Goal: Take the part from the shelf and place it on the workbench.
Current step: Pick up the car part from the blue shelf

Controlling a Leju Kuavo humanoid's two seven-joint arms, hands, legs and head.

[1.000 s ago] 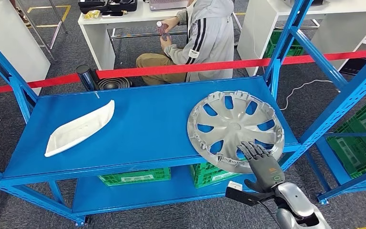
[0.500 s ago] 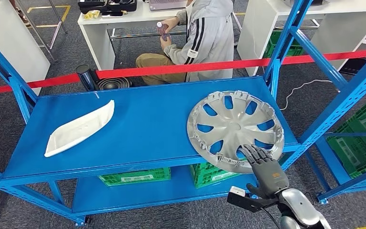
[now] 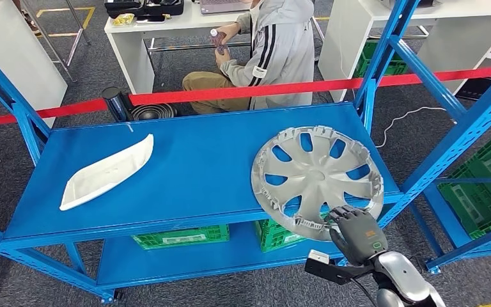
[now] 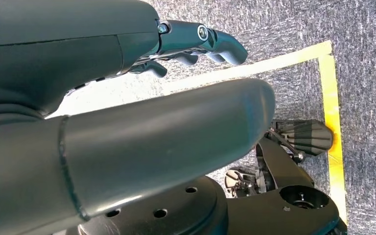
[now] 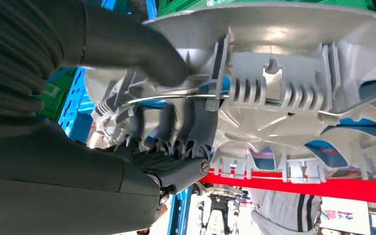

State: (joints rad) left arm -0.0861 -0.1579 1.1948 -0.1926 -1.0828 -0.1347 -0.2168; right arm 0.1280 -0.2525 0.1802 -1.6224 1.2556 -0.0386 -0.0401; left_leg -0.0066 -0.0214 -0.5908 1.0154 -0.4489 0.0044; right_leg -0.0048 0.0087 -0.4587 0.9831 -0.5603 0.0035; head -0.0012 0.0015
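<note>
A silver hubcap (image 3: 313, 173) lies on the right end of the blue shelf (image 3: 192, 160), its near rim hanging over the front edge. My right hand (image 3: 355, 235) grips that near rim. In the right wrist view the fingers (image 5: 186, 127) hook inside the ribbed rim of the hubcap (image 5: 293, 44) while the thumb presses its outer face. A white curved trim part (image 3: 105, 171) rests on the shelf's left side. My left hand (image 4: 127, 98) hangs over grey carpet, fingers loosely extended and holding nothing.
A seated person (image 3: 275, 51) is behind a red barrier tape (image 3: 230, 93) beyond the shelf. Blue uprights (image 3: 383, 57) frame the shelf's right end. Green crates (image 3: 179, 236) sit on the lower level, and another green crate (image 3: 479, 192) is at the right.
My right hand has curled from lying flat on the hubcap's near edge to clasping its rim. The hubcap has slid a little toward me and tilted.
</note>
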